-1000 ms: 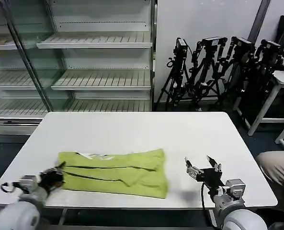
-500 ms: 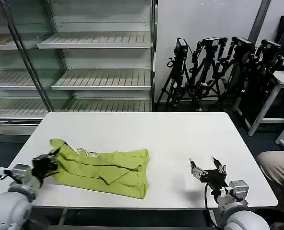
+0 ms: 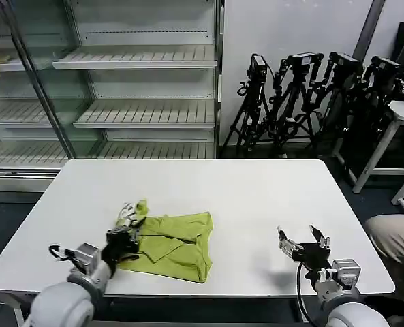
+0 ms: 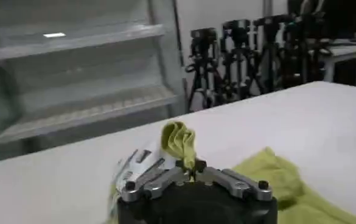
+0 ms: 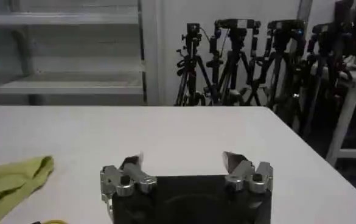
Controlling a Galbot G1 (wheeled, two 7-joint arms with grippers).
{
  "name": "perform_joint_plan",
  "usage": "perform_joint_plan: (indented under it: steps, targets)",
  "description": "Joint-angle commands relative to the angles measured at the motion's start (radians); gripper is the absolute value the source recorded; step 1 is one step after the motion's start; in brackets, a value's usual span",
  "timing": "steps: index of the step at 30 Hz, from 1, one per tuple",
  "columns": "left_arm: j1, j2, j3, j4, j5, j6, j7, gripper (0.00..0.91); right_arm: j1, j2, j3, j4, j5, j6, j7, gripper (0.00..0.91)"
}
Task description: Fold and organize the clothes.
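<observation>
Left gripper (image 3: 128, 228) pinches T-shirt (image 3: 178, 242) edge, raised above table (image 3: 256, 197); right gripper (image 3: 304, 244) hovers, fingers apart.

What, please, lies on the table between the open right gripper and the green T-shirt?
Bare white table, as the head view shows, separates the right gripper from the T-shirt.

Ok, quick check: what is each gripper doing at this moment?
Left gripper: closed on a raised edge of the lime yellow-green thin-fabric T-shirt.
Right gripper: open, holding nothing, above the white table.
</observation>
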Motion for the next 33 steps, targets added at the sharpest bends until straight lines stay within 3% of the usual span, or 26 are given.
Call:
perform_joint_plan:
  steps: [1, 13, 28, 29, 30, 33]
  targets:
    - [-0.086, -0.047, 0.195, 0.034, 0.033, 0.001, -0.014, 0.020, -0.004, 0.001, 0.006, -0.002, -0.006, -0.001, 0.001, 0.907]
    - [-0.118, -0.067, 0.248, 0.061, -0.093, 0.003, -0.059, 0.020, 0.012, -0.006, 0.008, -0.022, -0.009, 0.000, -0.001, 0.907]
    - [-0.184, -0.103, 0.267, 0.153, -0.083, 0.002, -0.113, 0.020, 0.025, -0.016, 0.010, -0.047, -0.007, 0.004, -0.006, 0.907]
    - [-0.187, -0.106, 0.267, 0.154, -0.089, 0.002, -0.118, 0.081, 0.026, -0.016, 0.010, -0.047, -0.007, 0.004, -0.006, 0.907]
    - [-0.188, -0.107, 0.268, 0.153, -0.091, 0.002, -0.121, 0.907, 0.026, -0.017, 0.012, -0.048, -0.006, 0.004, -0.007, 0.907]
    - [-0.188, -0.112, 0.271, 0.138, -0.112, 0.002, -0.124, 0.907, 0.028, -0.021, 0.015, -0.051, -0.004, 0.005, -0.008, 0.907]
